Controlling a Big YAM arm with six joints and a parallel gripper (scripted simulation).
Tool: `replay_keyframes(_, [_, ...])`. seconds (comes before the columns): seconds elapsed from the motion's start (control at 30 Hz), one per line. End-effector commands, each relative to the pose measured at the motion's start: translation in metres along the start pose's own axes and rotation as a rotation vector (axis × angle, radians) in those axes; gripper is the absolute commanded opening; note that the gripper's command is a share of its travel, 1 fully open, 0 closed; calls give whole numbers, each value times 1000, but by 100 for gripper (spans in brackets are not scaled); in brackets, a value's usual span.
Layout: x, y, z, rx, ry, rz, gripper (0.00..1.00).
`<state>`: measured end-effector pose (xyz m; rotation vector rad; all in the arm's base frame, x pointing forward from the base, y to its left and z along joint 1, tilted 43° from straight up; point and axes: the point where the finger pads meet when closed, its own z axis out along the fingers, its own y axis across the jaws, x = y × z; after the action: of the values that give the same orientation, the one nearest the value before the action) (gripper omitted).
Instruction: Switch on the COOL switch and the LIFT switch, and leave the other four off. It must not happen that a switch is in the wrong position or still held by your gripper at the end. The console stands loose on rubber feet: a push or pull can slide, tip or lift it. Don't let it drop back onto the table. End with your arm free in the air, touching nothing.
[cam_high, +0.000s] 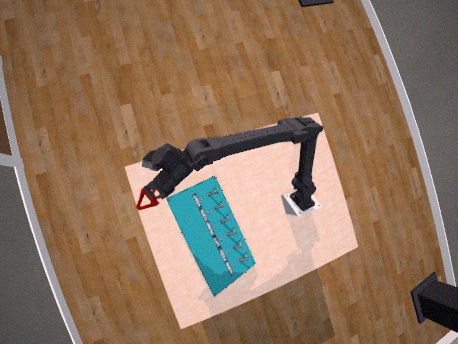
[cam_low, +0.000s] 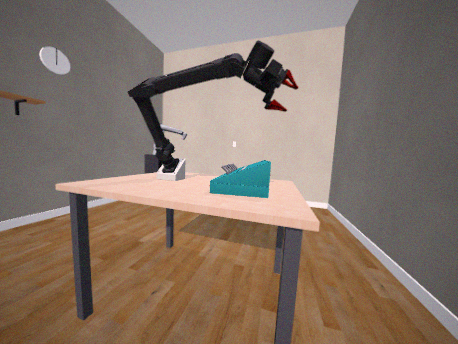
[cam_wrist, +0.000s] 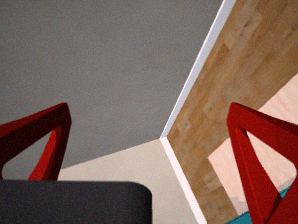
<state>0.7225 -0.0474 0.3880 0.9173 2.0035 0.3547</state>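
The gripper is hanging high above the worktop, fingers spread wide and holding nothing. The teal console is sitting below it (labels too small to read). Judging by that gap, no switch is being touched: COOL and LIFT both remain.

- Table: we see pale wood top, matt, faint grain; legs look like grey matt metal.
- Console: teal, smooth, plastic-looking, matt; switches grey, metal-like.
- Arm: black, matt, slight sheen.
- Gripper fingers: red, smooth, plastic-looking.
- Floor: brown wood planks, semi-gloss.
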Motion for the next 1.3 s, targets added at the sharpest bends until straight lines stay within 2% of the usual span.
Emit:
replay_keyframes(0.0, [70, 16, 22, 35, 94, -82, 100])
replay_keyframes(0.07, [70, 16, 22, 35, 94, -82, 100])
replay_keyframes(0.1, [123, 10, 33, 95, 144, -140, 100])
replay_keyframes(0.13, [125, 10, 34, 95, 144, -140, 100])
replay_keyframes(0.17, [156, -1, 35, 159, 195, -204, 100])
replay_keyframes(0.2, [171, -1, 39, 159, 195, -204, 100])
replay_keyframes(0.23, [175, -1, 40, 159, 195, -204, 100])
replay_keyframes(0.27, [207, -14, 38, 226, 243, -278, 100])
replay_keyframes(0.3, [224, -15, 42, 226, 243, -278, 100])
replay_keyframes(0.33, [243, -28, 36, 293, 288, -362, 100])
replay_keyframes(0.37, [261, -30, 38, 293, 288, -362, 100])
replay_keyframes(0.4, [271, -25, 42, 274, 268, -342, 100])
replay_keyframes(0.43, [298, -47, 33, 359, 328, -454, 100])
replay_keyframes(0.47, [317, -49, 33, 360, 328, -451, 100])
replay_keyframes(0.5, [334, -65, 26, 422, 362, -553, 100])
replay_keyframes(0.53, [353, -69, 24, 423, 361, -546, 100])
replay_keyframes(0.57, [362, -69, 24, 422, 356, -535, 100])
replay_keyframes(0.63, [362, -69, 24, 422, 356, -535, 100])
replay_keyframes(0.7, [430, -112, -2, 535, 410, -757, 100])
replay_keyframes(0.73, [431, -112, -2, 535, 410, -757, 100])
replay_keyframes(0.77, [451, -131, -14, 583, 424, -857, 100])
replay_keyframes(0.8, [456, -133, -16, 583, 424, -857, 100])
replay_keyframes(0.83, [476, -151, -30, 624, 433, -951, 100])
replay_keyframes(0.87, [486, -165, -40, 659, 437, -1036, 100])
replay_keyframes(0.9, [492, -168, -42, 659, 437, -1036, 100])
replay_keyframes(0.97, [511, -193, -63, 711, 436, -1174, 100])
replay_keyframes(1.03, [521, -209, -75, 740, 432, -1260, 100])
replay_keyframes(1.1, [524, -215, -81, 752, 429, -1298, 100])
replay_keyframes(1.13, [509, -214, -79, 759, 422, -1262, 100])
replay_keyframes(1.2, [509, -214, -79, 759, 422, -1262, 100])
replay_keyframes(1.23, [507, -180, -69, 696, 378, -1212, 100])
replay_keyframes(1.27, [507, -180, -69, 696, 377, -1209, 100])
